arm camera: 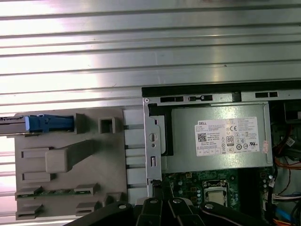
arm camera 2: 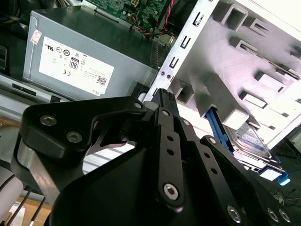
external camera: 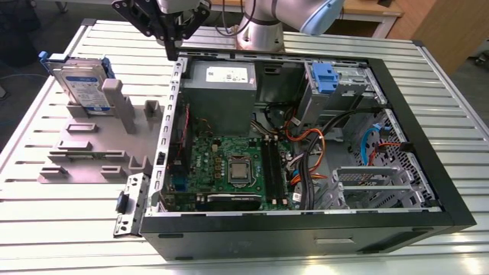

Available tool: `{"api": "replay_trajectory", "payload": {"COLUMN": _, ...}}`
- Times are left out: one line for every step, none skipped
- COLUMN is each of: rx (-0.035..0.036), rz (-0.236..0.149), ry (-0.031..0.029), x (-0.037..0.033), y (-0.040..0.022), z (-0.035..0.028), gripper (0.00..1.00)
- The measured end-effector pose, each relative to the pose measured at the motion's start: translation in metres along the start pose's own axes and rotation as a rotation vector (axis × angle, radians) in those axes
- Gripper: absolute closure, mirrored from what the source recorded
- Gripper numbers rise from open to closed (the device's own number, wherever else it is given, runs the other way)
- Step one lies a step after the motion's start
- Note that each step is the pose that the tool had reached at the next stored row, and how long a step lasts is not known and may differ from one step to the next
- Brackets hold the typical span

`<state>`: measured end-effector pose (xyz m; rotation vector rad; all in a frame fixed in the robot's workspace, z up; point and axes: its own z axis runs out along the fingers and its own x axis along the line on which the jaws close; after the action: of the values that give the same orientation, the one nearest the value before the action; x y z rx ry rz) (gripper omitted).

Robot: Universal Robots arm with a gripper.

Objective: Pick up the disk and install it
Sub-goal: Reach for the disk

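Note:
The disk (external camera: pixel 80 80), a silver drive with a white-and-blue label in a blue carrier, stands upright on edge in a grey fixture (external camera: pixel 91 152) at the exterior view's left, beside the open computer case. The second wrist view shows its label side (arm camera 2: pixel 249 141), and the first wrist view shows its blue carrier edge (arm camera: pixel 49 123). My black gripper (external camera: pixel 171 50) hangs above the case's rear left corner, to the right of the disk and apart from it. Its fingers meet at the tip (arm camera 2: pixel 162 94) and hold nothing. Those fingertips (arm camera: pixel 156 187) sit over the case wall.
The open case (external camera: pixel 428 114) holds a grey power supply (external camera: pixel 221 77) with a white sticker, a motherboard (external camera: pixel 233 166), orange and blue cables, a blue latch piece (external camera: pixel 324 77) at a drive bay, and a metal cage (external camera: pixel 367 183). A slatted metal table (external camera: pixel 46 229) lies underneath.

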<state>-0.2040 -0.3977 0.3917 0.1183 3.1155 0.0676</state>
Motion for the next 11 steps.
{"api": "replay_trajectory", "payload": {"rx": 0.0, "rz": 0.0, "ry": -0.0001, "x": 0.0005, "y": 0.0, "z": 0.0, "gripper": 0.89}}
{"api": "replay_trajectory", "payload": {"rx": 0.0001, "rz": 0.0, "ry": 0.0, "x": 0.0009, "y": -0.0001, "z": 0.0, "gripper": 0.89}}
{"api": "replay_trajectory", "payload": {"rx": 0.0001, "rz": 0.0, "ry": 0.0, "x": 0.0015, "y": -0.0001, "z": 0.0, "gripper": 0.89}}
{"api": "replay_trajectory", "payload": {"rx": 0.0, "rz": 0.0, "ry": 0.0, "x": 0.0023, "y": -0.0002, "z": 0.0, "gripper": 0.89}}
{"api": "replay_trajectory", "payload": {"rx": -0.0001, "rz": 0.0, "ry": 0.0, "x": 0.0029, "y": -0.0002, "z": 0.0, "gripper": 0.89}}
{"api": "replay_trajectory", "payload": {"rx": 0.0, "rz": 0.0, "ry": 0.0, "x": 0.0035, "y": -0.0003, "z": 0.0, "gripper": 0.89}}
{"api": "replay_trajectory", "payload": {"rx": 0.0, "rz": 0.0, "ry": 0.0, "x": 0.0042, "y": -0.0003, "z": 0.0, "gripper": 0.89}}
{"api": "replay_trajectory", "payload": {"rx": 0.0, "rz": 0.0, "ry": 0.0, "x": 0.0047, "y": -0.0004, "z": 0.0001, "gripper": 0.89}}
{"api": "replay_trajectory", "payload": {"rx": 0.0, "rz": 0.0, "ry": 0.0001, "x": 0.0053, "y": -0.0004, "z": 0.0, "gripper": 0.89}}
{"api": "replay_trajectory", "payload": {"rx": 0.0, "rz": 0.0, "ry": 0.0001, "x": 0.0054, "y": -0.0004, "z": 0.0, "gripper": 0.89}}
{"api": "replay_trajectory", "payload": {"rx": 0.0001, "rz": 0.0, "ry": 0.0001, "x": 0.0065, "y": -0.0005, "z": 0.0001, "gripper": 0.89}}
